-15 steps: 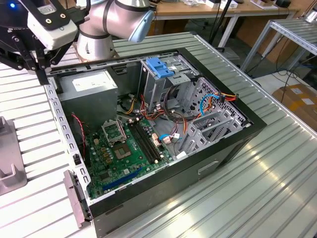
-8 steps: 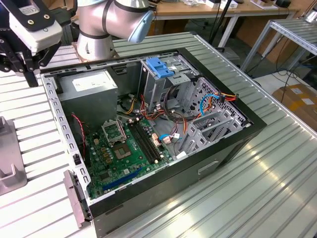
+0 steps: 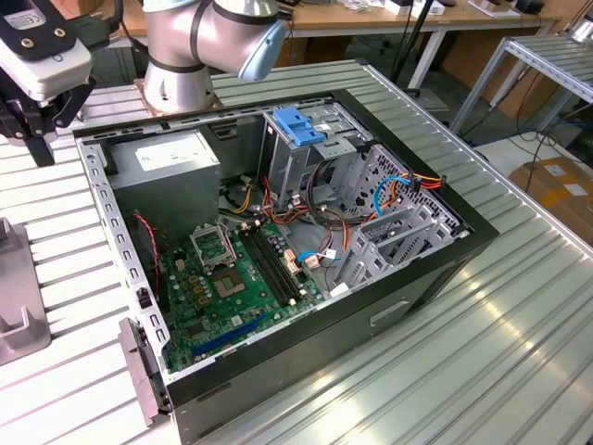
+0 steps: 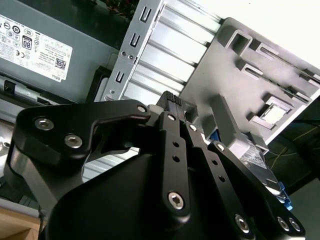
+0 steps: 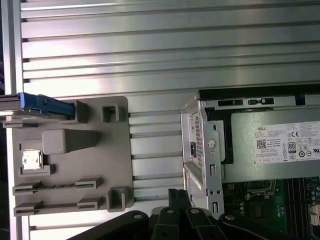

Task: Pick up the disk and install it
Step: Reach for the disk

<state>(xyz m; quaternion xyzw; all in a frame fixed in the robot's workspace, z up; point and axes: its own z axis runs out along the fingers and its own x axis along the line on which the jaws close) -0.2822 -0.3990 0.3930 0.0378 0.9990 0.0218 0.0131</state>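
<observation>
Disk: one, blue-railed, standing on edge in one grey holder block on the slatted table. Gripper: one, fingers closed together, empty, between the holder and one open computer case. Inside the case: one power supply, one motherboard, one blue drive bracket.

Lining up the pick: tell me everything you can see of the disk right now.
In the first wrist view the disk shows edge-on: a bright blue plastic rail along a thin flat body. It stands on edge in a slot of the grey holder plate, which lies on the slatted metal table. Nothing grips it.
</observation>
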